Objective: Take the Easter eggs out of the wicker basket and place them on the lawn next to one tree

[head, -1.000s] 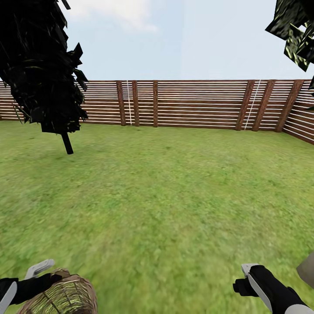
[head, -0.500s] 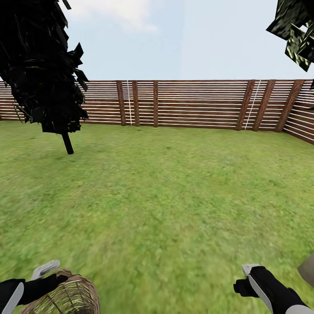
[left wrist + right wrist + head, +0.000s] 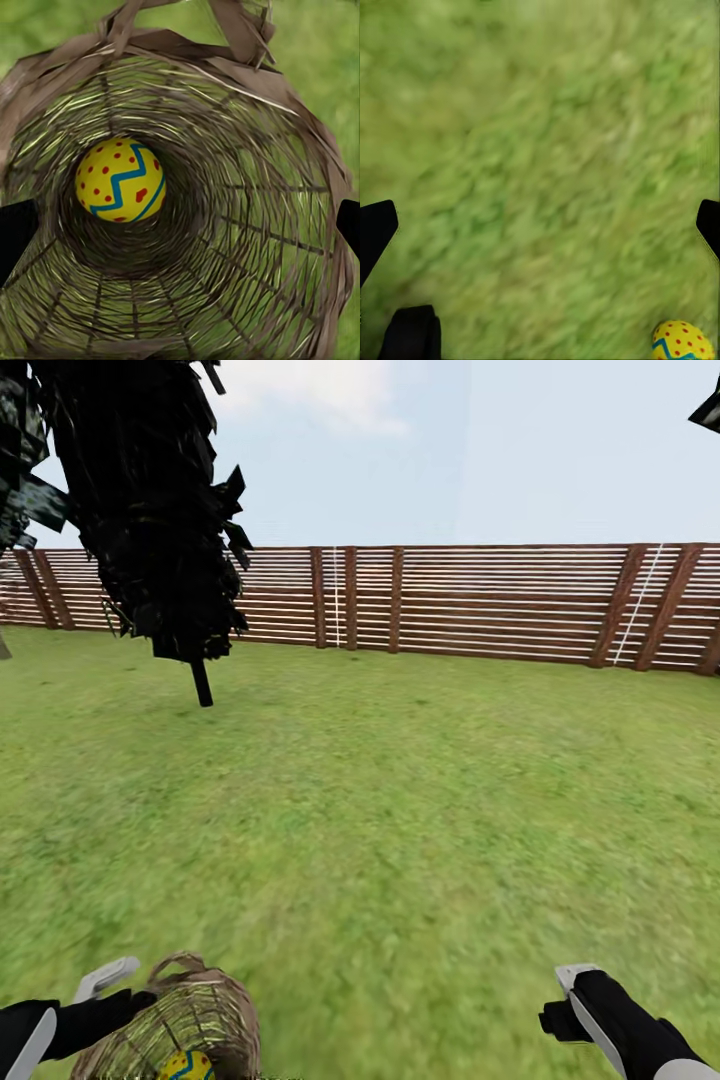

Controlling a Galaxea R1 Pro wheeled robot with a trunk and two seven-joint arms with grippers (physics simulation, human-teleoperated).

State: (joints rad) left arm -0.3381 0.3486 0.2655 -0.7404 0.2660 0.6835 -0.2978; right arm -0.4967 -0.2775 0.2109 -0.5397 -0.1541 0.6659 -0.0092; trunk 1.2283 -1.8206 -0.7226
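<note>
Inside, round spotted egg (image 3: 120, 180), woven wicker basket (image 3: 247, 247).

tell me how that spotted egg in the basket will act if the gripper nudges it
The Easter egg looks smooth and rounded, so it will probably roll along the curved weave of the wicker basket. Nothing appears to wedge it, so a nudge likely shifts it easily.

Tan-brown woven wicker basket (image 3: 247, 225): rough, matt, coarse straw strands. Bright yellow egg with red spots and blue zigzag (image 3: 120, 180): smooth, slight sheen. Mottled green lawn (image 3: 420, 810): soft, matt grass. Brown horizontal-slat fence (image 3: 500, 600): matt wood.
</note>
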